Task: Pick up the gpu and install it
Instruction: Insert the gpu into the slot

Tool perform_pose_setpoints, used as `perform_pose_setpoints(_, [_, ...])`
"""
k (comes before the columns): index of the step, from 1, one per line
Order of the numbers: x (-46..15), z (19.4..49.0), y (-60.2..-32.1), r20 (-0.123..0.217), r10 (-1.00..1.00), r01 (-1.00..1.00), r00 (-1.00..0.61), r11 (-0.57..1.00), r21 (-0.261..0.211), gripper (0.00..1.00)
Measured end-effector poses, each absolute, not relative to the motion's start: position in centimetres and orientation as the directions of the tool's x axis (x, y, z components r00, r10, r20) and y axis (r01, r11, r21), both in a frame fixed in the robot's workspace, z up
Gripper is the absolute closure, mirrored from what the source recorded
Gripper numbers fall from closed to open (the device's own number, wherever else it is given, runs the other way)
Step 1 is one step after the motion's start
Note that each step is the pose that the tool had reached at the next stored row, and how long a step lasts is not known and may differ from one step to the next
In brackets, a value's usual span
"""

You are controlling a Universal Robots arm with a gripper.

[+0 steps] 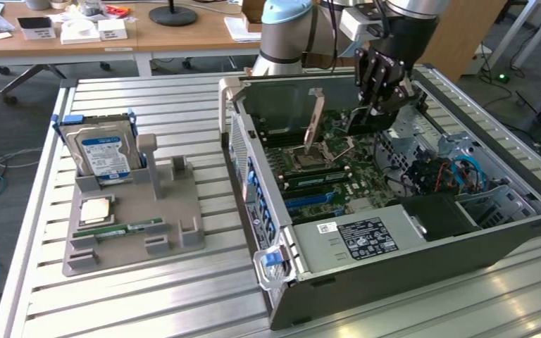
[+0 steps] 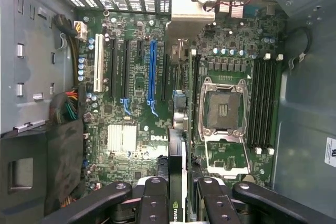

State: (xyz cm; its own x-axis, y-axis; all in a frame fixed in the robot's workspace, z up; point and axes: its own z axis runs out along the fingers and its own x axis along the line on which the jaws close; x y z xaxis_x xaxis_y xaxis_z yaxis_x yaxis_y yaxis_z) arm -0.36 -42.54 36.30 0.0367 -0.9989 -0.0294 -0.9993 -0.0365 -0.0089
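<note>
While the open computer case (image 1: 421, 246) lies on its side on the slatted metal table (image 1: 158, 296), the gpu (image 2: 176, 148) is inside it, upright on its edge above the motherboard (image 2: 131, 129). The card runs between the long blue slot (image 2: 152, 72) and the empty processor socket (image 2: 223, 108), its pale bracket (image 2: 186, 14) towards the case's slotted rear wall. Whether its lower edge touches a slot cannot be told. A bundle of cables (image 2: 65, 108) sits beside the board, well clear of the card. On the exterior view's left, a grey holder (image 1: 172, 211) carries the hard drive (image 1: 101, 151) and a memory stick (image 1: 129, 229). The arm comes down from above, and the gripper (image 1: 380, 105) points into the case, its fingers (image 2: 152, 198) half closed and clamped on the card's two faces.
</note>
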Motion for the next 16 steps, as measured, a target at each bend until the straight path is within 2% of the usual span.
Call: perform_pose_setpoints(16, [-0.39, 35.36, -42.54, -0.029, -0.999, -0.999, 0.037, -0.036, -0.009, 0.74])
